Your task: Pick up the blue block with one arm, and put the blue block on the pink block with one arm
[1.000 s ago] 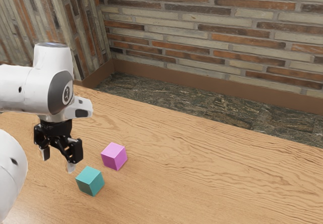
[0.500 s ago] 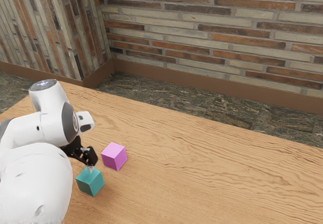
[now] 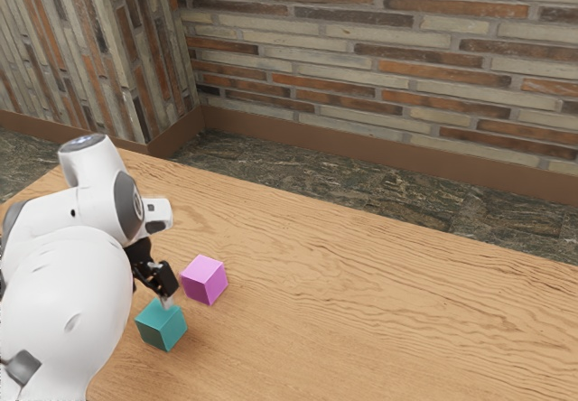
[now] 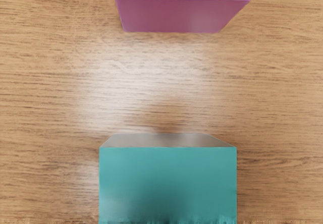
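Sitting low over the blue block, your tool is right at the block's top face in the exterior view. The white arm covers most of the tool from that camera, so you can't tell whether it is apart, together or clamped on anything.

The blue block renders more teal than blue. It rests flat on the wooden worktop, near the exterior view's lower left.

The pink block is also flat on the worktop, just beside the blue one, further back and toward the exterior view's right. The two are not touching, and nothing is stacked on the pink block.

On the wrist view, the blue block is directly under the hand, with its top face and one side face showing. The pink block lies straight ahead of it, and a strip of bare wood separates the two. Their facing sides look roughly parallel.

Behind the worktop you've got a dark stone floor and a brick wall.
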`<state>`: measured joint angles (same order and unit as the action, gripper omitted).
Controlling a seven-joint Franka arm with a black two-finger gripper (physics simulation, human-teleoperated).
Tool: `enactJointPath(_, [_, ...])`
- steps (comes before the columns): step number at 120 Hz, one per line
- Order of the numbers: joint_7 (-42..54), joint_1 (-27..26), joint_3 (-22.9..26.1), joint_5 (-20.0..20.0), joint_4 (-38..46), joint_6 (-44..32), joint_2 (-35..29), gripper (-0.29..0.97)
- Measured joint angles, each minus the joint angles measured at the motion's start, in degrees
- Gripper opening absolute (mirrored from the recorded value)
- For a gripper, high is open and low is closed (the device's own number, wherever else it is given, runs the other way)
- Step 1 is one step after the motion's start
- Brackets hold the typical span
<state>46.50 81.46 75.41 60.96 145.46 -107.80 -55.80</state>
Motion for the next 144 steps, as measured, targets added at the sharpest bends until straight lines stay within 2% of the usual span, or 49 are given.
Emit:
enactJointPath(33, [1.90, 3.93, 5.64, 0.42, -3.27, 1.06, -0.96, 0.68])
enactJointPath(76, [2.69, 5.72, 10.30, 2.99, -3.75, 1.11, -3.34, 0.68])
enactJointPath(118, [-0.46, 6.48, 12.51, 3.61, -3.42, 0.69, -5.60, 0.68])
enactJointPath(144, [-2.05, 5.94, 12.59, 5.96, -3.08, -0.29, -5.88, 0.64])
